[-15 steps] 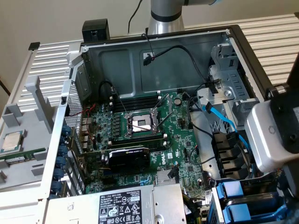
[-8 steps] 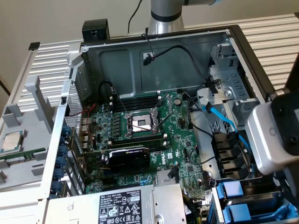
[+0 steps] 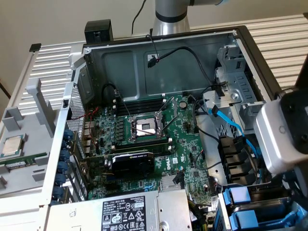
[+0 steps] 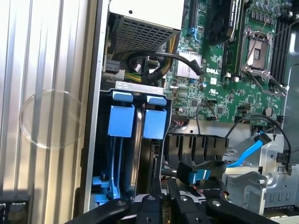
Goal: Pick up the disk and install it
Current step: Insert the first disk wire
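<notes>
Over the drive bay — gripper pointed down at the disk

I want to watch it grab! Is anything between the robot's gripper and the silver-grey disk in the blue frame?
Nothing visible is in the way. The black gripper sits right at the end of the silver-grey metal disk in its blue plastic frame, beside another blue frame.

The open computer case showed its green motherboard, with the CPU socket at centre and a black graphics card just beside it. A blue cable ran along the exterior view's right.
</notes>
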`<state>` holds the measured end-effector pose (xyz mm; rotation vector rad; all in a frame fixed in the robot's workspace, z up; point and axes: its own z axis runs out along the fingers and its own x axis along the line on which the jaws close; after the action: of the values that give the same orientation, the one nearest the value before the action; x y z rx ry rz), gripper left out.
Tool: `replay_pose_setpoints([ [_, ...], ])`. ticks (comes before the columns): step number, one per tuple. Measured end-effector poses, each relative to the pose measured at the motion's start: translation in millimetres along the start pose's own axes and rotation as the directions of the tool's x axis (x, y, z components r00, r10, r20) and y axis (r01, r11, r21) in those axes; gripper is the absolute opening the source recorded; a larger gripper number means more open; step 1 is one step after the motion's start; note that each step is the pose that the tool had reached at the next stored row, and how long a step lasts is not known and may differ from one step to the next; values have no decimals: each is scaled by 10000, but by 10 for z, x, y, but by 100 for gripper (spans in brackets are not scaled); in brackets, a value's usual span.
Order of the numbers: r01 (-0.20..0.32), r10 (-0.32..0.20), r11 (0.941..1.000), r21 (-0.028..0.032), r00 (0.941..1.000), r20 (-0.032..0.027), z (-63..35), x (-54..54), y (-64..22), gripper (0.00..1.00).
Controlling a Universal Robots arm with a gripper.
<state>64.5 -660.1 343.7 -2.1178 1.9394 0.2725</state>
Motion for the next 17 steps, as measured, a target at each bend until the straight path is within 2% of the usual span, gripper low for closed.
replay_pose_setpoints([
  [2,1,-1,10000,-20,9999,-133,-14,-31,-3,17],
  [9,-6,-5,9999,-151,9974,-716,8,-172,-15,17],
  [11,-22,1,9997,-224,9958,-916,17,-208,-18,17],
  [15,-75,16,9991,-426,9908,-1354,34,-272,-23,17],
  [17,-91,15,9987,-492,9883,-1522,40,-314,-28,17],
])
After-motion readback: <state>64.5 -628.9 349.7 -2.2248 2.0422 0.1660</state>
